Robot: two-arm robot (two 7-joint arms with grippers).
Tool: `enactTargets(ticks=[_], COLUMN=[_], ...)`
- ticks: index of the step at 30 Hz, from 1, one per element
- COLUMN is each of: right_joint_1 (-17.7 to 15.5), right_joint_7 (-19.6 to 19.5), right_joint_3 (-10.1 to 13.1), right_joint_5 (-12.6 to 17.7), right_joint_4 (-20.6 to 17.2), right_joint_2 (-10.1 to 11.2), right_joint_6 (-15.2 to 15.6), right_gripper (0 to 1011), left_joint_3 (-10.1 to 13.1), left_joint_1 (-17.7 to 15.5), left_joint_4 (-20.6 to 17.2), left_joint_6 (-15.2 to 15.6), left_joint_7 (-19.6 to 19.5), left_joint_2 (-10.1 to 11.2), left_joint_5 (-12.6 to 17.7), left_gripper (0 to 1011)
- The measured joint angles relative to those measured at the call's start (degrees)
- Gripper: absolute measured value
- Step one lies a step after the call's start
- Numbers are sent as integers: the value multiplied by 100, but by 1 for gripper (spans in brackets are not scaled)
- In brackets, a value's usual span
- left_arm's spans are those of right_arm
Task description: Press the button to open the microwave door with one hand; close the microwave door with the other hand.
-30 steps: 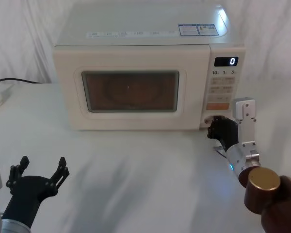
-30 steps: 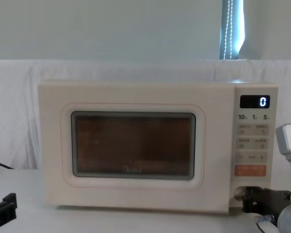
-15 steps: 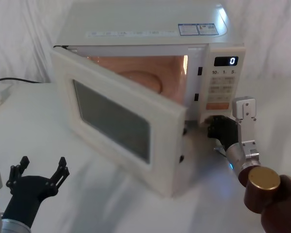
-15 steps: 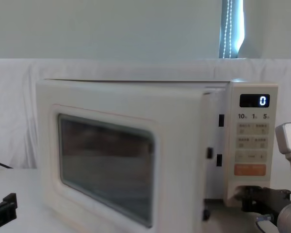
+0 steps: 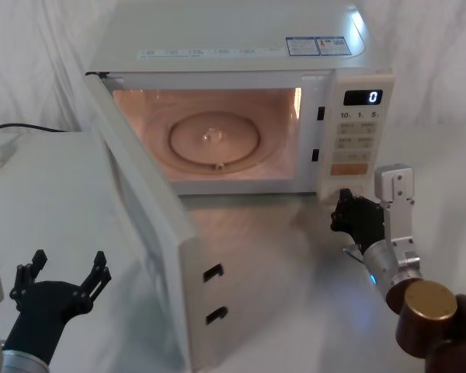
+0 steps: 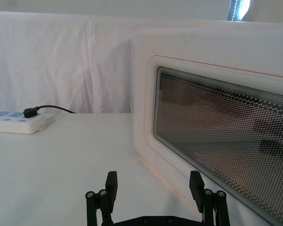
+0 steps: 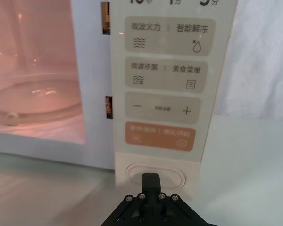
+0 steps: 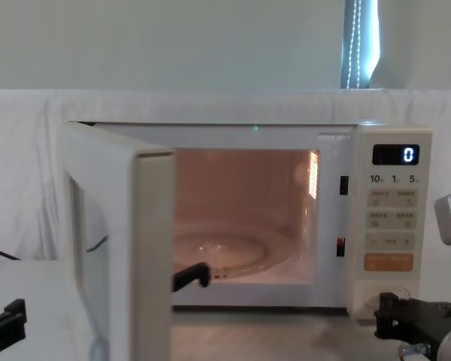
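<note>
The microwave door [image 5: 151, 225] stands wide open, swung out on its left hinge toward me; its mesh window [image 6: 217, 136] is close ahead in the left wrist view, and its edge [image 8: 154, 248] faces the chest camera. The lit cavity [image 5: 217, 140] is exposed. The button [image 7: 155, 173] is the cream pill-shaped key lowest on the control panel [image 8: 391, 218]. My right gripper [image 5: 343, 211] is shut, its tip [image 7: 151, 180] just in front of the button's lower part. My left gripper [image 5: 62, 273] hangs open low at the front left, its fingers [image 6: 112, 181] short of the door.
A glass turntable [image 8: 225, 256] lies in the cavity. An orange key [image 7: 160, 136] sits above the button. A white power strip [image 6: 16, 123] with a black cable lies at the far left on the white-covered table [image 5: 46, 194]. The open door fills the space before the cavity's left side.
The door went from shut to half open to wide open, swinging out to the left. My right gripper drew back slightly from the button. The left gripper stayed still.
</note>
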Motion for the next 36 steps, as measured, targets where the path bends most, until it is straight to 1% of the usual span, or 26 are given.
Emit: enactTargets(ticks=[1, 7, 8, 9, 11, 13, 14, 17, 18, 20, 21, 22, 24, 26, 27, 32, 33, 36], right_joint_1=[-81, -351, -436, -483, -622, -706, -806, -941, -1038, -1132, -1216, -1216, -1408, -1544, -1544, -1903, -1903, -2052], right_joint_7=[21, 83, 95, 99, 109, 116, 124, 127, 129, 131, 132, 132, 133, 131, 131, 111, 111, 105], right_joint_3=[-15, -68, -79, -84, -99, -108, -123, -149, -159, -175, -188, -188, -222, -242, -242, -290, -290, -292], right_joint_5=[9, 41, 56, 62, 85, 96, 102, 102, 103, 103, 103, 103, 99, 96, 96, 86, 86, 96], right_joint_4=[-122, -556, -679, -744, -991, -1124, -1298, -1536, -1707, -1876, -2021, -2021, -2343, -2560, -2560, -3048, -3048, -3224], right_joint_2=[9, 51, 64, 70, 92, 107, 127, 159, 183, 205, 225, 225, 265, 287, 287, 338, 338, 355], right_joint_6=[45, 221, 258, 276, 322, 344, 364, 396, 421, 443, 464, 464, 502, 512, 512, 515, 515, 502], right_gripper=[0, 0, 0, 0, 0, 0, 0, 0, 0, 0, 0, 0, 0, 0, 0, 0, 0, 0], left_joint_3=[0, 0, 0, 0, 0, 0, 0, 0, 0, 0, 0, 0, 0, 0, 0, 1, 1, 0], left_joint_1=[0, 0, 0, 0, 0, 0, 0, 0, 0, 0, 0, 0, 0, 0, 0, 0, 0, 0], left_joint_4=[0, 0, 0, 0, 0, 0, 0, 0, 0, 0, 0, 0, 0, 0, 0, 0, 0, 0], left_joint_6=[0, 0, 0, 0, 0, 0, 0, 0, 0, 0, 0, 0, 0, 0, 0, 0, 0, 0], left_joint_7=[0, 0, 0, 0, 0, 0, 0, 1, 0, 0, 0, 0, 0, 0, 0, 0, 0, 0], left_joint_2=[0, 0, 0, 0, 0, 0, 0, 0, 0, 0, 0, 0, 0, 0, 0, 0, 0, 0], left_joint_5=[0, 0, 0, 0, 0, 0, 0, 0, 0, 0, 0, 0, 0, 0, 0, 0, 0, 0], left_gripper=[1001, 1001, 1001, 1001, 1001, 1001, 1001, 1001, 1001, 1001, 1001, 1001, 1001, 1001, 1001, 1001, 1001, 1001])
